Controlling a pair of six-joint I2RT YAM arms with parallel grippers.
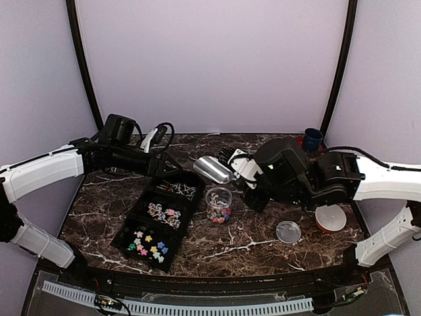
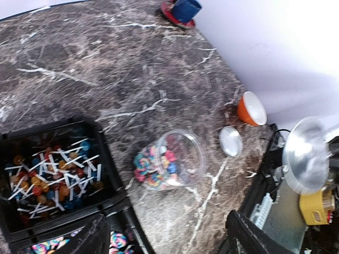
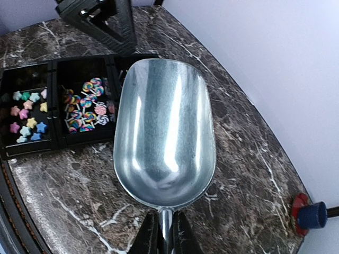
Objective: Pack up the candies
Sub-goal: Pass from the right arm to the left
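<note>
Count: one black three-compartment tray (image 3: 32,151), one clear round jar (image 2: 183,159), one loose clear lid (image 1: 288,232), one orange bowl (image 1: 330,218), one blue cup (image 2: 186,8) on one red saucer (image 2: 177,21), and one metal scoop (image 3: 164,132). All but the scoop rest on the marble counter (image 1: 263,250).

The candies (image 3: 85,108) are in the tray and the jar.
- Far compartment: a heap of stick candies (image 2: 47,180), too many to count.
- Middle compartment: swirl lollipops, a cluster.
- Near compartment: star candies (image 3: 29,116), about a dozen, spread out.
- Jar: upright and uncovered, just right of the tray, partly filled with mixed sweets (image 2: 153,166).

The lid lies flat to the near right of the jar, and the bowl is just right of the lid. Cup and saucer sit at the far right corner.

Right end effector (image 3: 165,235): clenched on the scoop handle. The scoop is held above the counter, on the far side of the jar, and its bowl shows bare metal.

Left end effector (image 1: 168,166): released, fingers spread, grasping nothing, over the tray's far end.
</note>
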